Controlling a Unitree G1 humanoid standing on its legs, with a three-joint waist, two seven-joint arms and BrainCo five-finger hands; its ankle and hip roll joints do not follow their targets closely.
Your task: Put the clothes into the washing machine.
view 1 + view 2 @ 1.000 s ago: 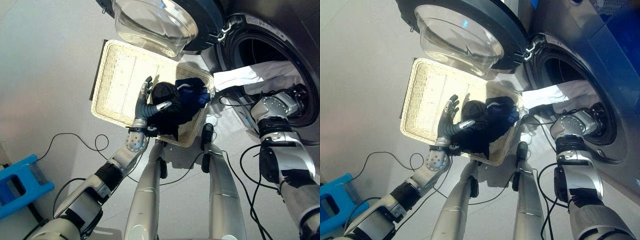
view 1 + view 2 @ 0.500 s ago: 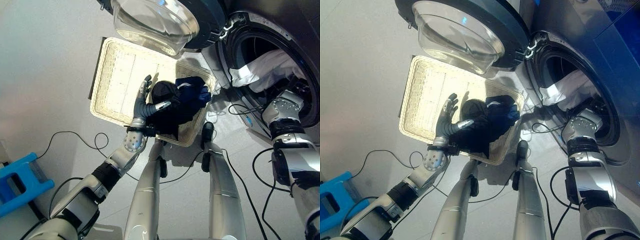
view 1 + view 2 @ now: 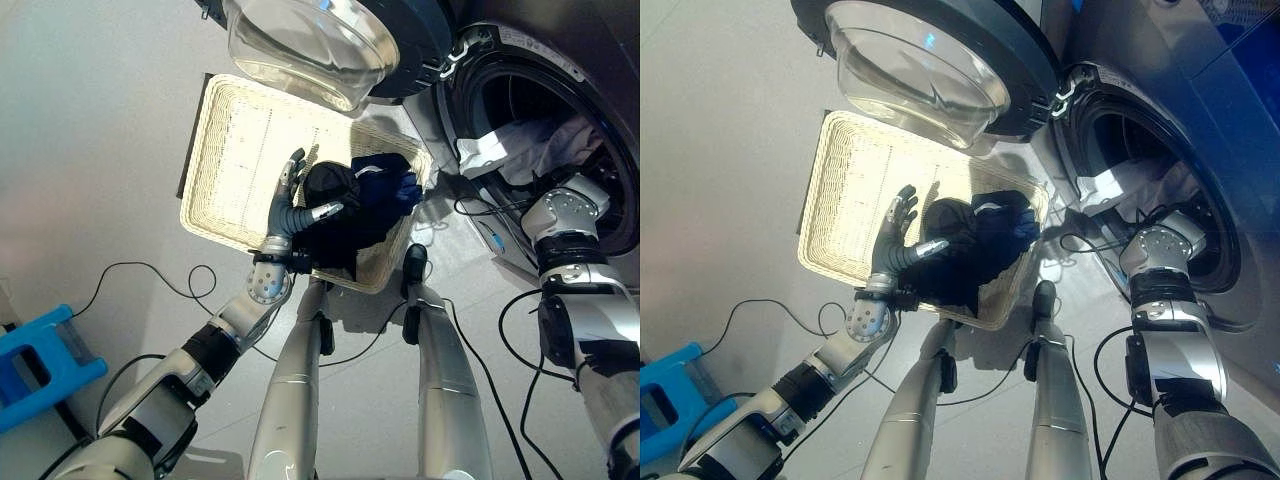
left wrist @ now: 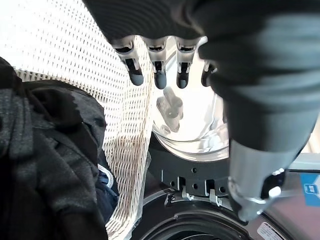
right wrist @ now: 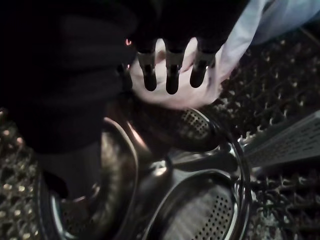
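A heap of dark blue and black clothes lies in the right end of a pale wicker basket on the floor. My left hand hovers open over the basket beside the heap's left side, thumb above the black cloth; its straight fingers hold nothing. A white garment lies bunched inside the washing machine's drum. My right arm reaches into that drum, and my right hand has straight fingers pressed on the white garment.
The washer's round glass door stands open above the basket's far edge. The perforated steel drum wall surrounds my right hand. A blue plastic stool sits on the grey floor at the lower left.
The white garment hung out over the drum's rim toward the basket; now it is pushed inside the drum, with my right arm deeper in. The left hand has stayed put.
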